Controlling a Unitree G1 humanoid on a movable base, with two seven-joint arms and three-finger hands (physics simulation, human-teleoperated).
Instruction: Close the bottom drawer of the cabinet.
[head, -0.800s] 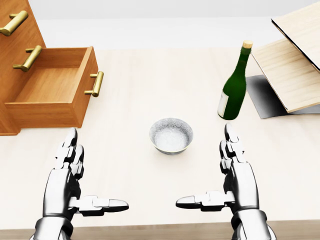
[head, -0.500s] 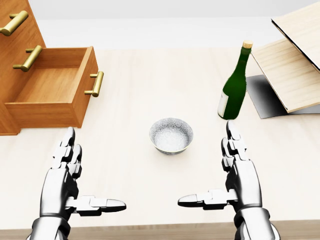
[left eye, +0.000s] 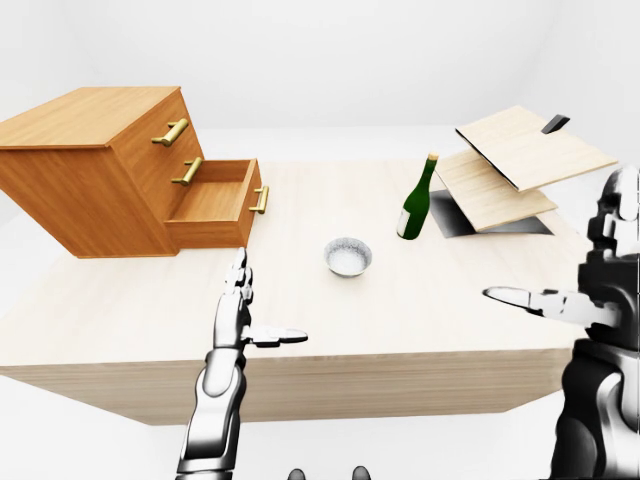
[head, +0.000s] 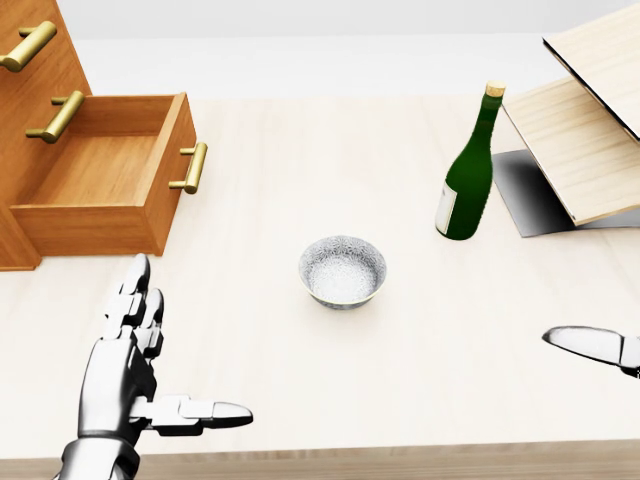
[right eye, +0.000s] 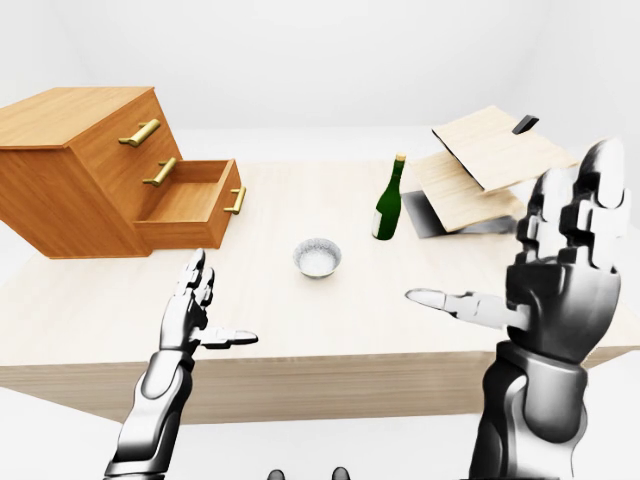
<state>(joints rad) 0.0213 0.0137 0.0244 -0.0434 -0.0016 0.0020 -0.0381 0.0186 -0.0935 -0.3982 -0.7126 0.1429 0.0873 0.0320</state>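
The left hand (head: 128, 375) has its fingers (head: 135, 290) spread straight and apart, thumb out to the right, holding nothing, over the near left of the table (head: 300, 180). The right hand (right eye: 560, 270) is raised at the right, fingers likewise apart and empty. The bottom drawer (head: 110, 175) of the cabinet (left eye: 90, 165) stands pulled out at the far left, beyond the left hand. A bowl (head: 342, 271) sits mid-table, a green bottle (head: 468, 170) upright to its far right, beside tilted wooden boards (head: 585, 120).
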